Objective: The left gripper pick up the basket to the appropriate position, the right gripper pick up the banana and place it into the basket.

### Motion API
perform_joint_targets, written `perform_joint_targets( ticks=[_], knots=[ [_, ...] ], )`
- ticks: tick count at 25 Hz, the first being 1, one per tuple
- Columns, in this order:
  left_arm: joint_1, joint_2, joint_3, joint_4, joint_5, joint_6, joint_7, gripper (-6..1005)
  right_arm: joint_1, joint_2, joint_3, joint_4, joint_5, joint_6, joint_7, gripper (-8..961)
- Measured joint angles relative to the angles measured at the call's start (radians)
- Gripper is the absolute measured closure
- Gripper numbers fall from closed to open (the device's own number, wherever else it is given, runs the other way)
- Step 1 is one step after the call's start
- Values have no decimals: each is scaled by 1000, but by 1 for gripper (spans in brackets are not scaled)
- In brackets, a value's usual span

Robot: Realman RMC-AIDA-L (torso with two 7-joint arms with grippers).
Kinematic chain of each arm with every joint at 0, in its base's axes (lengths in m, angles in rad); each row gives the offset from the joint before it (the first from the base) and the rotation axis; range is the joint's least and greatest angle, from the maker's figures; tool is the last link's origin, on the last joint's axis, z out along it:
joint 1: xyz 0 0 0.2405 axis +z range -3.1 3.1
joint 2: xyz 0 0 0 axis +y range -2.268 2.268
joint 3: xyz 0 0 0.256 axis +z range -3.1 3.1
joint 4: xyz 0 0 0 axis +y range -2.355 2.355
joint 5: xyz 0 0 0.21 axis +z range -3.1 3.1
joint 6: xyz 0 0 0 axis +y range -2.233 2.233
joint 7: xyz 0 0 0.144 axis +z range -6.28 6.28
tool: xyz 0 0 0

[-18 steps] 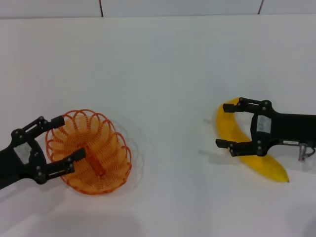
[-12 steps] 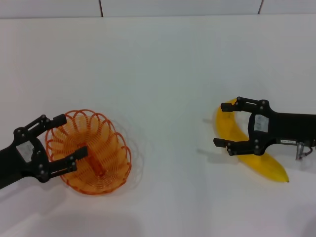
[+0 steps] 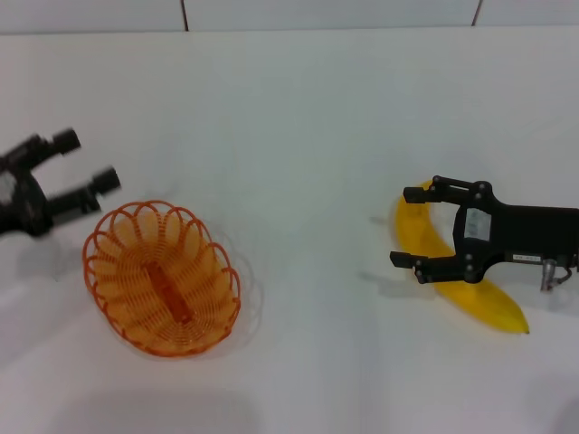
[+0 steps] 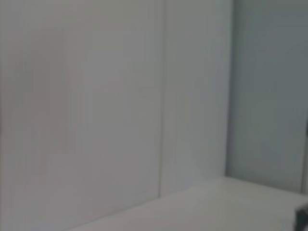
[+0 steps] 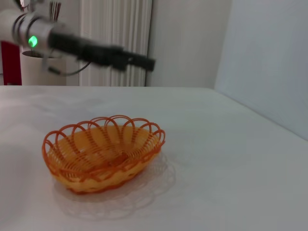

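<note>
One white bench [image 3: 298, 117] carries one basket [image 3: 163, 278] and one banana [image 3: 452, 271], the banana well apart to the basket's right. Two grippers show. The left gripper [image 3: 86, 161] hangs open just beyond the basket's far-left rim, holding nothing, while the right gripper [image 3: 419, 226] spreads open above the banana's upper half.

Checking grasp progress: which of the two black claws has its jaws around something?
Neither. The right gripper, with the white label: its open jaws hover above the banana on the table. The left gripper is open on nothing, apart from the basket.
</note>
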Motion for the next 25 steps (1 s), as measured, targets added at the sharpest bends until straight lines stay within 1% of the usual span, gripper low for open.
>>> perform_joint_targets(
  ticks=[2,3,4,5,7,8,9,10,11,13,14,15,16,17,21,25],
  knots=[
    [-4,22,-16,86,39,-39,-160,112,2,-1,1,0,3,0,0,72],
    [-9,32,-30,141,81,-62,-245,112,3,-1,2,0,4,0,0,72],
    [-24,42,-71,230,206,-95,-381,113,3,-1,3,0,6,0,0,72],
    [-24,42,-71,230,206,-95,-381,114,3,-1,4,0,8,0,0,72],
    [-55,36,-132,326,395,-112,-483,115,3,-1,5,0,9,-1,0,72],
    [-75,28,-161,371,502,-114,-526,116,3,-1,6,0,9,0,0,71],
    [-108,-6,-212,464,713,-110,-566,117,5,-1,6,0,10,0,0,71],
    [-108,-6,-212,464,713,-110,-566,118,5,-1,6,0,10,0,0,71],
    [-122,-35,-241,519,827,-107,-573,118,6,-1,7,0,10,0,0,71],
    [-134,-94,-282,628,998,-100,-562,120,9,-2,7,0,11,0,1,72],
    [-136,-140,-300,718,1114,-94,-549,121,13,-1,8,0,11,-1,6,72],
    [-136,-140,-300,718,1114,-94,-549,122,13,-1,8,0,11,-1,6,72],
    [-136,-159,-300,760,1171,-88,-544,122,15,-1,7,0,12,0,9,72],
    [-136,-162,-294,775,1188,-80,-543,123,17,-1,7,0,12,-1,11,72],
    [-146,-157,-283,794,1191,-35,-537,126,21,0,7,0,12,0,12,73],
    [-175,-155,-284,781,1201,-23,-525,129,21,0,8,0,12,0,13,73]
  ],
)
